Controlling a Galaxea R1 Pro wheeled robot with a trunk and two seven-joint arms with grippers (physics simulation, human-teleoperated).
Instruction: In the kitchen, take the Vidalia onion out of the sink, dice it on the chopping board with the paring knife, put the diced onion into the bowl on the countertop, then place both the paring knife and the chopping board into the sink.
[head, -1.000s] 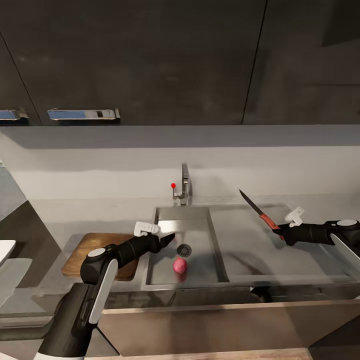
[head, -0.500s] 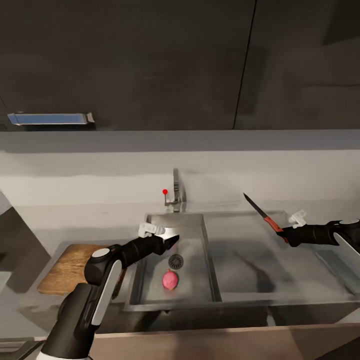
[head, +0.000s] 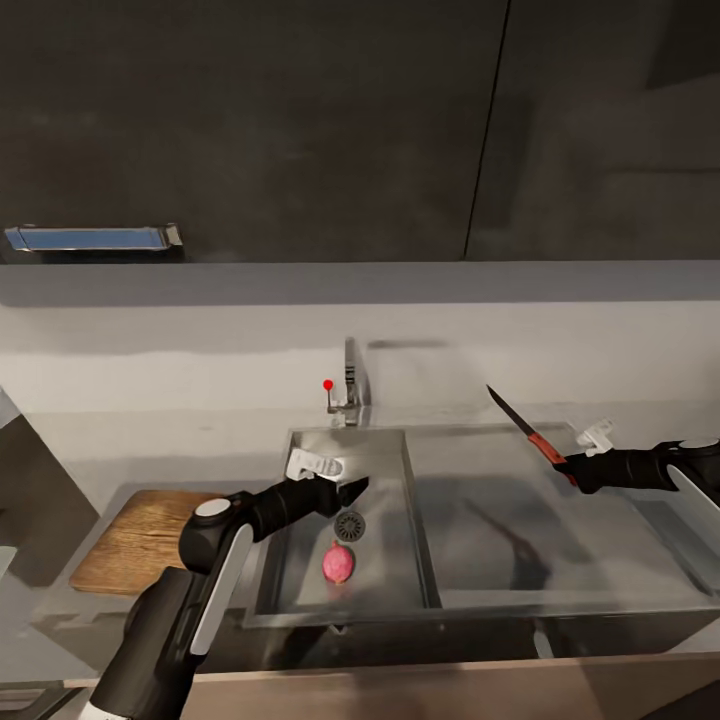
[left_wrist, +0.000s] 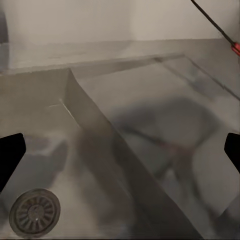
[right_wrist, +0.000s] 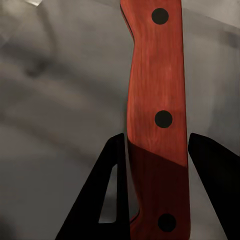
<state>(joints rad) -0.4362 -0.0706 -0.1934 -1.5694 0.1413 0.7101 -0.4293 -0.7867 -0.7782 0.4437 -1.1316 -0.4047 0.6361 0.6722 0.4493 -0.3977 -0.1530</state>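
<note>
The Vidalia onion (head: 338, 562), a small pink-red ball, lies on the floor of the sink (head: 300, 580) just in front of the round drain (head: 350, 525). My left gripper (head: 357, 489) hovers open over the basin, above and slightly behind the onion; its dark fingertips (left_wrist: 10, 160) stand wide apart, with the drain (left_wrist: 34, 212) below them. My right gripper (head: 572, 472) is shut on the red-orange handle (right_wrist: 157, 100) of the paring knife (head: 525, 430), held over the drainboard with the blade pointing up and back. The chopping board (head: 130, 540) lies on the countertop (head: 150, 450) left of the sink. The bowl is out of view.
The chrome tap (head: 350, 385) with its red dot rises behind the basin. The flat drainboard (head: 500, 560) stretches right of the basin under the knife. Dark upper cabinets (head: 300, 120) hang above the pale backsplash. A dark cabinet side stands at the far left.
The head view has shifted, moving the scene left and down. My left gripper has reached a little farther over the basin towards the drain. The right gripper still holds the knife in place.
</note>
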